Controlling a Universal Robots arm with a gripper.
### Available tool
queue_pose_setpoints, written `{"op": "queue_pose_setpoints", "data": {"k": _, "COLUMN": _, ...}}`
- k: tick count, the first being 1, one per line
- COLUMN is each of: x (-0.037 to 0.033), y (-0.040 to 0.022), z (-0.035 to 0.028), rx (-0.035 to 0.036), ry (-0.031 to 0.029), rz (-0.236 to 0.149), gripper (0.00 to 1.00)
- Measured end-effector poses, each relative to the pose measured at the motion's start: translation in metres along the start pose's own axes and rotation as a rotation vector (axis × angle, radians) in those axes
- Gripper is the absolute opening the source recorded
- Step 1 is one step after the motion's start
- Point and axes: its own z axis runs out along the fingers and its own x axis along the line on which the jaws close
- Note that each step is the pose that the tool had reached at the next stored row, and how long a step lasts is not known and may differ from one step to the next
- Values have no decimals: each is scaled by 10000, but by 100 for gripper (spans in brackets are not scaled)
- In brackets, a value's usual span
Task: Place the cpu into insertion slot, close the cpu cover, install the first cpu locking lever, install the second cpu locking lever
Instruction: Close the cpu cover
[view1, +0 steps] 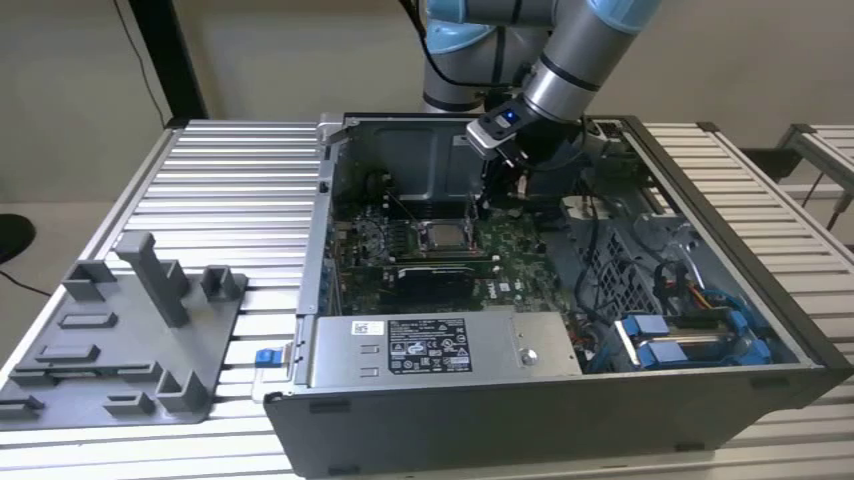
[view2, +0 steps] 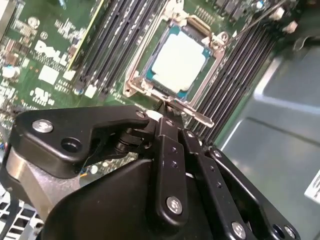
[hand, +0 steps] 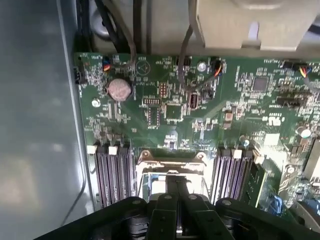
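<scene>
The cpu (view2: 180, 57) lies flat in the insertion slot (hand: 170, 160), silver face up, on the green board inside the open computer case. The cpu cover (view2: 200, 75), a thin silvery frame, stands open beside the chip. A thin metal lever rod (view2: 250, 24) sticks out from one corner of the socket. My gripper (view2: 162, 114) hangs just above the socket's edge, by the cover's metal tab (view2: 195, 115). In the first wrist view its black fingers (hand: 172, 187) are pressed together with nothing seen between them. In the exterior view the gripper (view1: 497, 200) is just to the right of the socket (view1: 441, 237).
Black memory slots (hand: 110, 170) flank the socket on both sides. Cables (hand: 185, 45) hang over the board's far edge. The case walls (view1: 320, 210) close in around. A power supply (view1: 427, 345) and blue drive cage (view1: 681, 335) sit near the front. A grey fixture tray (view1: 120, 330) lies at the exterior view's left.
</scene>
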Motion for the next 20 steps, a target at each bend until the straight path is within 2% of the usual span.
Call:
{"op": "queue_pose_setpoints", "data": {"k": 5, "x": -1, "y": -105, "z": 35, "rx": 0, "ry": 0, "rz": 1, "gripper": 0}}
{"op": "queue_pose_setpoints", "data": {"k": 11, "x": 0, "y": -128, "z": 43, "rx": -2, "ry": 1, "rz": 2, "gripper": 0}}
{"op": "queue_pose_setpoints", "data": {"k": 17, "x": 1, "y": -354, "z": 153, "rx": -5, "ry": 0, "rz": 0, "gripper": 0}}
{"op": "queue_pose_setpoints", "data": {"k": 20, "x": 1, "y": -476, "z": 224, "rx": -42, "ry": 2, "rz": -1, "gripper": 0}}
